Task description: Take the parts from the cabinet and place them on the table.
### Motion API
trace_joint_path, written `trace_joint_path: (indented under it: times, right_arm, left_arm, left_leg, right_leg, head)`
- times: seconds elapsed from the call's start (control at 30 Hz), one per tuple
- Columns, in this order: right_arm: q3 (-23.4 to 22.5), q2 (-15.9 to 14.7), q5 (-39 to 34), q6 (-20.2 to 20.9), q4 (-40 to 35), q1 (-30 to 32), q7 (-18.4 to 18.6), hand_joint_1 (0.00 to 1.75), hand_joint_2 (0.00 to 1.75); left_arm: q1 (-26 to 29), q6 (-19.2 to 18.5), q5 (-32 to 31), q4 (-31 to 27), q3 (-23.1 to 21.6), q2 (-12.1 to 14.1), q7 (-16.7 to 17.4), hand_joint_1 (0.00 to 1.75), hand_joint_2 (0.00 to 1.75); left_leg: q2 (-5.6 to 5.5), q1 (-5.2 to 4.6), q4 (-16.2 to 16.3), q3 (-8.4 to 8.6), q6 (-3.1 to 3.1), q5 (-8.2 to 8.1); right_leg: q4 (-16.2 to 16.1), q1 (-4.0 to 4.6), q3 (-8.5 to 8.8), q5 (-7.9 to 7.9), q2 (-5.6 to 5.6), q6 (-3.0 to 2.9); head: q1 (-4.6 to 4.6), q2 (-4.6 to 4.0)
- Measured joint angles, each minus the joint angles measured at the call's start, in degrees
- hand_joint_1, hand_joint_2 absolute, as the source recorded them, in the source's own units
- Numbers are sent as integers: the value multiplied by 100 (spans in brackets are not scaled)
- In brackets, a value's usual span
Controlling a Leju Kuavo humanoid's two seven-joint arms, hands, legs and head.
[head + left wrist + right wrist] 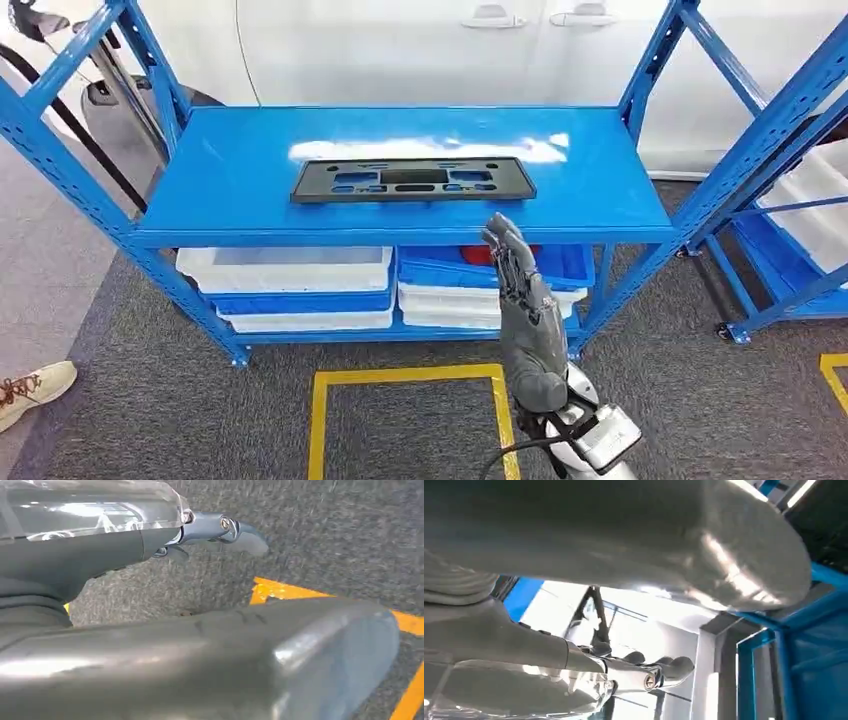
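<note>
Black plastic, the flat part [413, 180] lies on the blue top shelf [240, 170] of the rack, just beyond and left of the right hand's fingers [505, 245], untouched. The right hand [525, 310] is raised in front of the shelf edge, fingers extended, apart and empty. Below the fingers, white and blue bins [290, 285] sit on the lower shelf. The left hand [150, 540] hangs over grey carpet [325, 530] with yellow tape [280, 590], fingers loose, holding nothing.
</note>
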Motion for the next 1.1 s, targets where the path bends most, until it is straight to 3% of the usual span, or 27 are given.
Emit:
trace_joint_path:
  times: [0.03, 0.07, 0.1, 0.17, 0.2, 0.23, 0.33, 0.4, 0.43, 0.5, 0.53, 0.57, 0.6, 0.63, 0.7, 0.77, 0.87, 0.9, 0.93, 0.97, 1.03, 1.07, 1.1]
  right_arm:
    - [65, -43, 76, -54, -15, 28, 0, 0, 0]
    - [115, -87, 115, -81, -26, 49, 0, 0, 0]
    - [148, -115, 135, -94, -37, 63, 0, 0, 0]
    - [205, -142, 144, -94, -70, 67, 0, 0, 0]
    - [231, -159, 153, -94, -94, 65, 0, 0, 0]
    - [249, -179, 164, -96, -103, 63, 0, 0, 0]
    - [326, -197, 164, -81, -122, 74, 0, 0, 0]
    - [372, -194, 142, -92, -122, 77, 0, 0, 0]
    - [391, -192, 124, -94, -122, 65, 0, 0, 0]
    - [411, -186, 126, -94, -122, 71, 0, 0, 0]
    - [411, -183, 140, -98, -122, 85, 0, 0, 0]
    - [411, -181, 163, -103, -122, 103, -2, 0, 0]
    - [411, -181, 183, -100, -122, 127, 0, 0, 0]
    - [411, -179, 205, -87, -122, 158, 0, 0, 0]
    - [409, -159, 238, -11, -122, 202, 0, 0, 0]
    - [398, -135, 282, 79, -103, 196, 0, 0, 0]
    - [376, -124, 323, 158, -46, 201, 2, 0, 0]
    - [367, -120, 323, 162, -30, 195, 2, 0, 0]
    - [358, -120, 328, 171, -15, 183, 2, 0, 0]
    - [358, -120, 330, 179, 9, 172, 2, 0, 0]
    - [358, -120, 330, 186, 66, 195, 0, 0, 0]
    - [356, -120, 330, 190, 98, 202, 0, 0, 0]
    - [356, -120, 330, 190, 120, 203, 2, 0, 0]
  left_arm:
    - [2, 0, 2, 0, 0, 0, 0, 0, 0]
    - [11, 0, 4, 0, 2, 0, 0, 0, 0]
    - [15, 0, 7, 0, 2, 0, 0, 0, 0]
    - [17, 0, 9, 0, 2, 0, 0, 0, 0]
    - [15, 0, 9, 0, 2, -4, 0, 0, 0]
    - [9, -7, 9, 11, 2, -13, 0, 0, 0]
    - [-1, 7, 20, 11, 2, -11, 0, 0, 0]
    - [-18, 11, 22, 11, 2, 4, 7, 0, 0]
    - [-22, 11, 20, 11, 2, 2, -2, 0, 0]
    - [-30, 4, 2, 20, 2, -2, 2, 0, 0]
    - [-17, 4, -2, 18, 2, 0, 2, 0, 0]
    - [-2, 4, -13, 18, 2, 0, 7, 0, 0]
    - [5, 2, -28, 18, 2, 2, 9, 0, 0]
    - [6, 2, -39, 17, 2, 4, 11, 0, 0]
    - [5, -7, -50, 18, 2, 11, 26, 0, 0]
    - [-6, -26, -57, 20, -2, 11, 39, 0, 0]
    - [-1, -15, -90, 22, -2, 11, 85, 0, 0]
    - [-2, 0, -101, 22, -2, 9, 112, 0, 0]
    - [-4, 22, -103, 22, -4, 7, 142, 0, 0]
    - [-8, 28, -103, 22, -4, 9, 159, 0, 0]
    - [-17, 48, -103, 22, -4, 9, 175, 0, 0]
    - [-13, 57, -103, 22, -4, 9, 184, 0, 0]
    - [-4, 57, -103, 22, -4, 9, 188, 0, 0]
  left_leg:
    - [-1, -10, 1, 18, 6, -24]
    - [-4, -17, 2, 48, 8, -48]
    - [-8, -24, 2, 93, 5, -77]
    - [-20, -42, 2, 216, -9, -154]
    - [-20, -49, 1, 270, -24, -196]
    - [-19, -86, 5, 264, -67, -235]
    - [-6, -49, -22, 274, -155, -274]
    - [-5, -49, 6, 348, -213, -340]
    - [-9, -60, 174, 299, -236, -421]
    - [-14, -14, 1168, -238, -298, -880]
    - [-14, -2, 1600, -503, -321, -1023]
    - [-12, 6, 1864, -705, -338, -1029]
    - [-12, 15, 1829, -757, -350, -886]
    - [-10, 27, 1533, -683, -355, -612]
    - [-8, 50, 428, -245, -350, 109]
    - [-17, 4, 63, -54, -290, 52]
    - [-31, -11, 95, -87, -175, 17]
    - [-34, 36, 22, -27, -123, 26]
    - [-33, 41, -10, 21, -78, 18]
    - [-28, 41, -13, 41, -49, 2]
    - [-27, 31, -13, 58, -13, -36]
    - [-29, 25, -11, 73, -12, -58]
    - [-32, 23, -11, 103, -17, -81]
  right_leg:
    - [400, 1, -264, -83, 0, 8]
    - [530, 2, -403, -13, 0, 4]
    - [383, 5, -394, 196, 0, -10]
    - [-586, 13, -25, 869, -2, -80]
    - [-1100, 35, 179, 1131, -4, -140]
    - [-1205, 81, 254, 1017, -22, -174]
    - [-1275, 110, 262, 980, -8, -234]
    - [-1385, 26, 375, 983, -8, -280]
    - [-1411, 22, 426, 961, -13, -317]
    - [-1409, 30, 481, 906, -26, -362]
    - [-1407, 36, 499, 880, -25, -366]
    - [-1401, 36, 522, 852, -19, -363]
    - [-1397, 34, 558, 822, -5, -354]
    - [-1390, 30, 606, 783, 4, -341]
    - [-1373, 24, 744, 675, 7, -302]
    - [-1348, 58, 783, 602, 23, -225]
    - [-1409, 57, 787, 601, 17, -145]
    - [-1401, 57, 810, 552, 23, -97]
    - [-1253, 40, 784, 478, 7, -83]
    - [-888, 41, 587, 307, 4, -73]
    - [105, 27, -10, -68, 4, -41]
    - [483, 22, -279, -126, 4, -32]
    - [558, 16, -399, -24, 3, -30]
  head:
    - [0, 0]
    - [0, 0]
    - [0, 0]
    - [0, 0]
    - [0, 0]
    - [0, 0]
    - [0, 0]
    - [2, 0]
    - [-2, 0]
    - [-2, 0]
    - [-2, 0]
    - [-2, 0]
    - [-2, 0]
    - [-2, 0]
    - [-2, 0]
    - [0, 0]
    - [0, 0]
    - [0, 0]
    - [0, 0]
    - [0, 0]
    - [0, 0]
    - [0, 0]
    - [0, 0]
